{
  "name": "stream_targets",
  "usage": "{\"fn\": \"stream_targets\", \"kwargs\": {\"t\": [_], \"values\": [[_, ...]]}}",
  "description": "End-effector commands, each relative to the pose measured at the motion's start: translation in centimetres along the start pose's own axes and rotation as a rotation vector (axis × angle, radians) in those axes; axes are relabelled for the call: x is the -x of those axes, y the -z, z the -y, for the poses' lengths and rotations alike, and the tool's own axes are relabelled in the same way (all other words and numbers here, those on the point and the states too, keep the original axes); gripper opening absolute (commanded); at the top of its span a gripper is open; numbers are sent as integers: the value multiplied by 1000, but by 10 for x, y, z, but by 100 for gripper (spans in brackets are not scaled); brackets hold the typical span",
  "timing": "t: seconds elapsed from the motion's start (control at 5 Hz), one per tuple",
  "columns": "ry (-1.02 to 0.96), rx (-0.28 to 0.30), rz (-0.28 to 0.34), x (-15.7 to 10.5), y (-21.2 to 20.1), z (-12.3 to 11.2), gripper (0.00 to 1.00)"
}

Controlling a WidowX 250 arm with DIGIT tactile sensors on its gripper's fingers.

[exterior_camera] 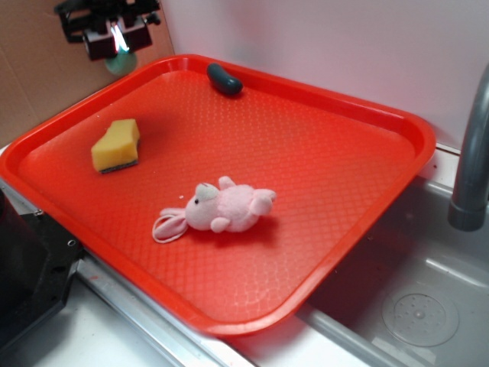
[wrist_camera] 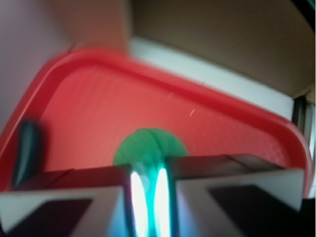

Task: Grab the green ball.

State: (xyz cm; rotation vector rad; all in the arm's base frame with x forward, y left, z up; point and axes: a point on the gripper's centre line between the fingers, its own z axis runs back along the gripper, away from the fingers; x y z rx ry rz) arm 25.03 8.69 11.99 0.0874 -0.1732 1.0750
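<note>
My gripper (exterior_camera: pixel 118 47) hangs in the air above the far left corner of the red tray (exterior_camera: pixel 397 115), shut on the green ball (exterior_camera: pixel 121 61). The ball is pale mint green and pokes out below the fingers. In the wrist view the gripper (wrist_camera: pixel 148 197) has its jaws close together with the green ball (wrist_camera: pixel 148 148) squeezed between them, lifted off the tray floor (wrist_camera: pixel 123 98). That view is blurred.
On the tray lie a yellow sponge (exterior_camera: pixel 117 144), a pink plush bunny (exterior_camera: pixel 221 209) and a dark green oblong pickle-shaped object (exterior_camera: pixel 224 79), which also shows in the wrist view (wrist_camera: pixel 27 150). A grey faucet (exterior_camera: pixel 470 160) and sink (exterior_camera: pixel 412 306) are at the right.
</note>
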Motion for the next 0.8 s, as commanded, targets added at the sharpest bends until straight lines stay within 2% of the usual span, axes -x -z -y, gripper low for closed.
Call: {"fn": "stream_targets", "kwargs": {"t": [0.0, 0.2, 0.4, 0.6], "values": [[485, 175, -136, 15, -86, 9, 0], [709, 218, -188, 26, -107, 6, 0], [853, 227, -233, 31, -118, 0, 0], [894, 214, -225, 31, -123, -3, 0]]}}
